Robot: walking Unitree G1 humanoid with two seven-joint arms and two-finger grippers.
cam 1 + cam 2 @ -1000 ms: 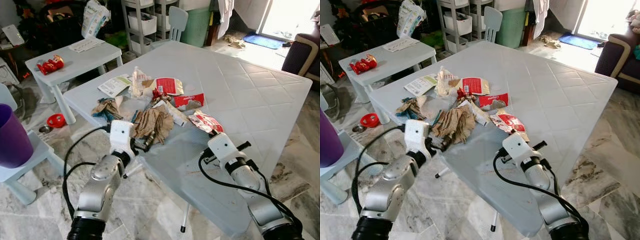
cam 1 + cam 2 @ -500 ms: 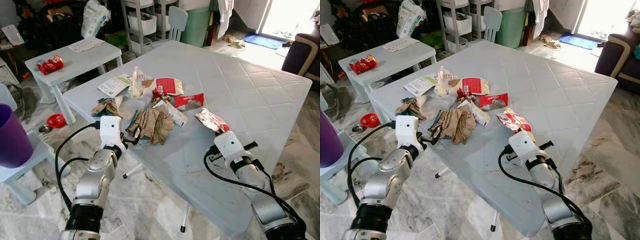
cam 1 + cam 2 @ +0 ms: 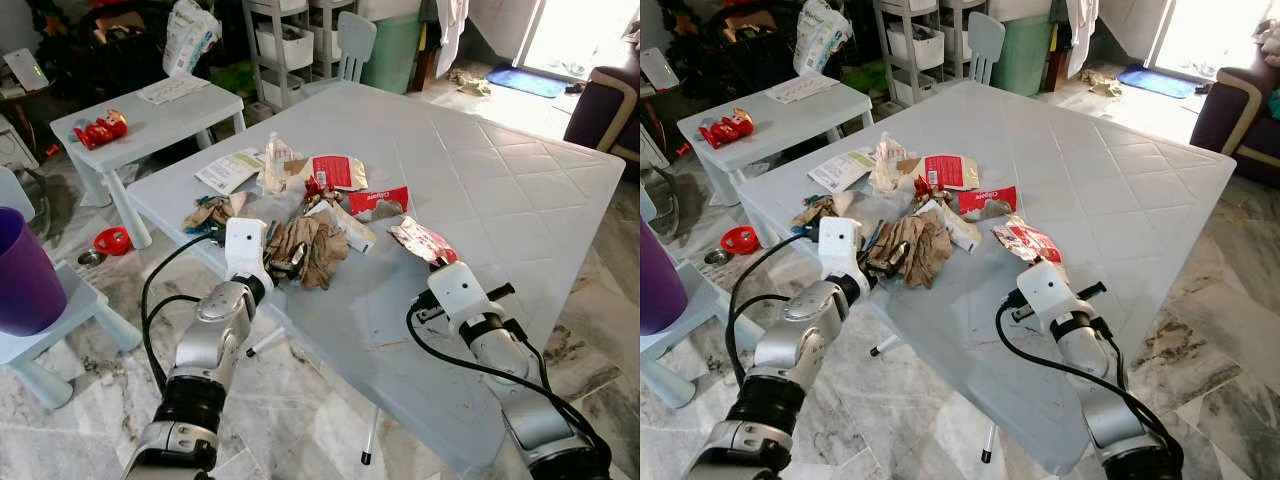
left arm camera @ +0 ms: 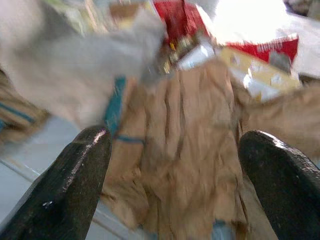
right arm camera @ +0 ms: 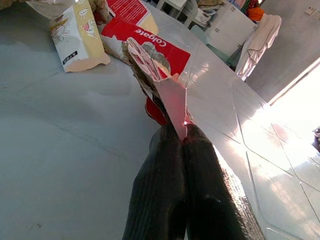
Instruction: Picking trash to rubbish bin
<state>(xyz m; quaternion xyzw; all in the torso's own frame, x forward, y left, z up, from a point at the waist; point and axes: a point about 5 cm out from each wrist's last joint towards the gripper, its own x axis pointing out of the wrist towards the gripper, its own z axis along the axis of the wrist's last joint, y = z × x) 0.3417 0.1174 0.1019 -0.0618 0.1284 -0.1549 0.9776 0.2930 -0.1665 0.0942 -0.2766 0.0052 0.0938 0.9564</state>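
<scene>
A pile of trash lies on the pale blue table (image 3: 500, 170): crumpled brown paper (image 3: 310, 248), a red Colgate box (image 3: 378, 200), wrappers and cartons. My left gripper (image 3: 278, 262) is open at the table's near-left edge, and its black fingers (image 4: 70, 185) stand on either side of the brown paper (image 4: 190, 150). My right gripper (image 3: 437, 264) is shut on a red and white foil wrapper (image 3: 420, 240), held just above the table. In the right wrist view the wrapper (image 5: 150, 65) sticks up from the pinched fingertips (image 5: 165, 150).
A purple bin (image 3: 22, 270) stands at the far left on a low stool. A small table (image 3: 150, 115) with a red toy is behind it, and a red ring (image 3: 112, 240) lies on the floor. A green bin (image 3: 392, 45) and shelves stand at the back.
My right gripper still holds the red and white wrapper off the table. My left gripper drew back, then came in again around the brown paper.
</scene>
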